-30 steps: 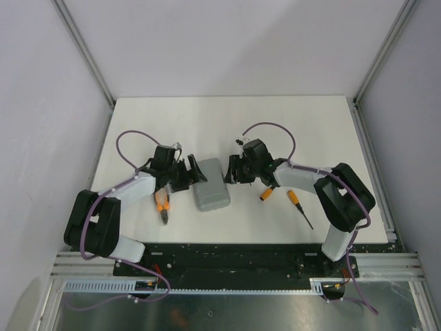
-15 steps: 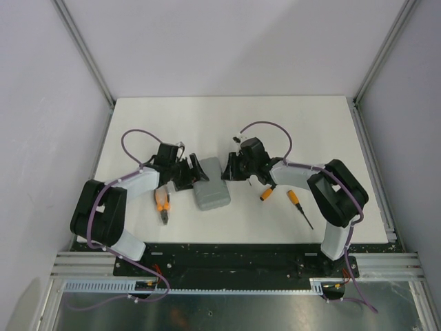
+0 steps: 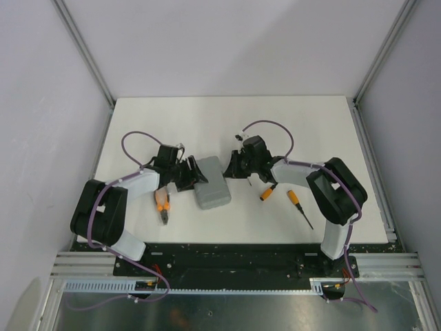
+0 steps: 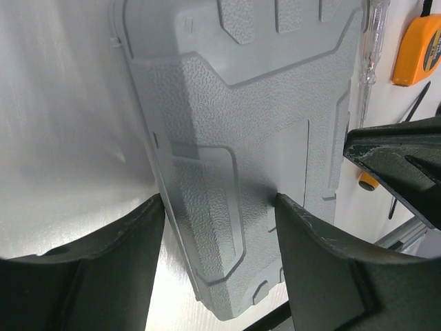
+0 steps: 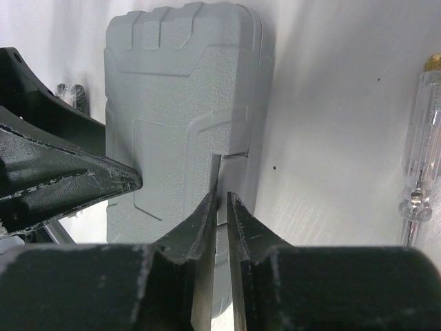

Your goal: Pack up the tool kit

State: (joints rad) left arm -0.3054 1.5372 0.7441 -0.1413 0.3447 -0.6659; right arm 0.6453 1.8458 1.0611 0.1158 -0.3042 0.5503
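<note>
The tool kit's grey case [image 3: 211,184] lies closed on the white table between my two grippers. My left gripper [image 3: 191,172] is open at the case's left end. In the left wrist view its fingers [image 4: 110,255] straddle the textured lid [image 4: 227,131], the right one over the lid. My right gripper [image 3: 233,167] is at the case's right edge. Its jaws [image 5: 220,198] are almost together, with the case's latch tab [image 5: 231,172] in the thin slit between them. Orange-handled pliers [image 3: 162,204] lie left of the case.
Two orange-handled screwdrivers [image 3: 267,194] [image 3: 297,204] lie right of the case. A clear tester screwdriver [image 5: 420,138] and an orange tape measure [image 4: 420,47] also lie on the table. Grey walls enclose the table on three sides.
Both grippers have narrowed. The right jaws closed from well apart to a thin slit at the latch, and the left fingers drew in around the case. The case has hardly moved.
</note>
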